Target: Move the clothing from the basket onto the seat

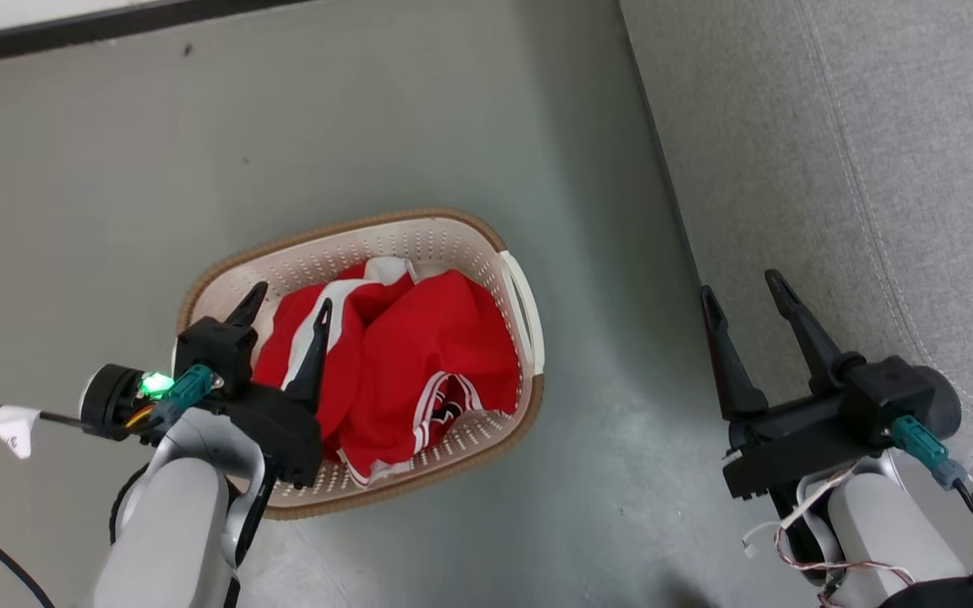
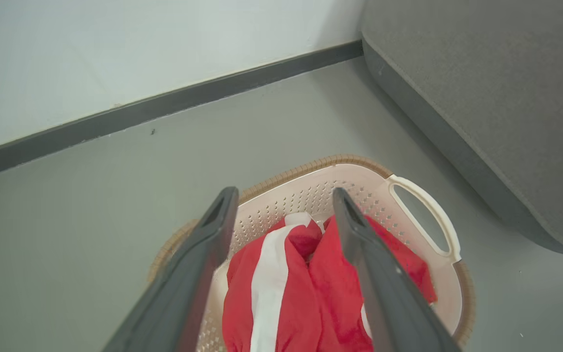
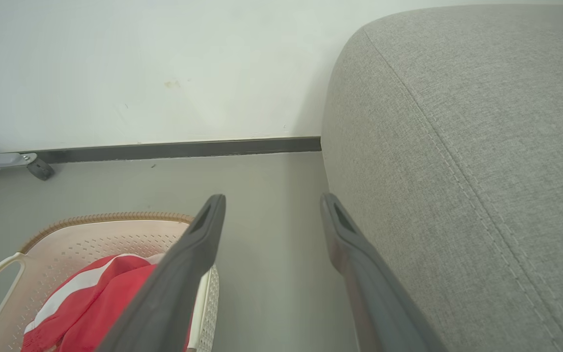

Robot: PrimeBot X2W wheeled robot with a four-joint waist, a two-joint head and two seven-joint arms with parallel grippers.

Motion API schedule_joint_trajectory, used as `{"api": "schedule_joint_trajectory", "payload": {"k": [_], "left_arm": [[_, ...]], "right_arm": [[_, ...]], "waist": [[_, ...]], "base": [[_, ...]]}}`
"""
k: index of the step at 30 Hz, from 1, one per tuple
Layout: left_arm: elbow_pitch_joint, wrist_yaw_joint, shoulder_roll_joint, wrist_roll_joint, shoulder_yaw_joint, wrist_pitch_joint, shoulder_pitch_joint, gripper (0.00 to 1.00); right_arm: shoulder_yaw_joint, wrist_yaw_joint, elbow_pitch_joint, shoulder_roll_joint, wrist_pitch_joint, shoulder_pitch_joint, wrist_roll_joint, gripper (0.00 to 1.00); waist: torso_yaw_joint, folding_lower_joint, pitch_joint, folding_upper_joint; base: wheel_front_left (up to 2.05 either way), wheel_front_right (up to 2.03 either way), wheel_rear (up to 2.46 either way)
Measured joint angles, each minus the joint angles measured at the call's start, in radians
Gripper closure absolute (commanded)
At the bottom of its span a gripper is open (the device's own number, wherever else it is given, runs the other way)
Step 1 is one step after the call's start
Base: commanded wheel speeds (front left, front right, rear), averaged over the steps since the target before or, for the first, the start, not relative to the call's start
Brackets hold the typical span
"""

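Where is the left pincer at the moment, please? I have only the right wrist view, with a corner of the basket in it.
Observer: The left pincer hangs open over the left part of the basket, above the red clothing.
Operator: Thank you. Is it gripping any of the cloth?
Observer: No. In its own wrist view both fingers stand wide apart, with the fabric showing between them and nothing pinched.
Operator: Is anything printed on the clothes?
Observer: Yes, the head view shows a white-trimmed emblem toward the basket's near right side.
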Motion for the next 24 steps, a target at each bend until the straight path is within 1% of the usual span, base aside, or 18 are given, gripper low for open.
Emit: {"api": "schedule_joint_trajectory", "payload": {"k": [5,10,14,18,21,24], "left_arm": [[0.026,0.002,0.006,0.022,-0.009,0.068,-0.024,0.00],[0.068,0.020,0.004,0.037,-0.023,0.137,-0.046,0.00],[0.101,0.045,0.005,0.049,-0.026,0.185,-0.063,0.00],[0.120,0.055,0.011,0.069,-0.024,0.216,-0.088,0.00],[0.135,0.071,0.015,0.079,-0.023,0.239,-0.105,0.00],[0.153,0.073,0.027,0.079,-0.019,0.260,-0.116,0.00]], "right_arm": [[0.001,0.000,0.000,0.007,0.000,-0.024,-0.003,0.00],[0.006,0.000,0.007,0.016,0.000,-0.039,-0.003,0.00],[0.017,0.000,0.012,0.023,0.000,-0.039,-0.003,0.00],[0.022,0.000,0.016,0.025,0.000,-0.039,-0.003,0.00],[0.025,0.000,0.017,0.028,0.000,-0.039,-0.002,0.00],[0.029,0.000,0.017,0.030,0.000,-0.039,0.000,0.00]], "waist": [[-0.021,0.0001,0.049,0.0000],[-0.042,0.0000,0.087,0.0000],[-0.058,-0.0001,0.109,0.0000],[-0.074,0.0000,0.128,0.0000],[-0.085,-0.0001,0.141,0.0000],[-0.096,-0.0001,0.154,0.0000]], "base": [[0.00,0.00,0.00],[0.00,0.00,0.00],[0.00,0.00,0.00],[0.00,0.00,0.00],[0.00,0.00,0.00],[0.00,0.00,0.00]]}}
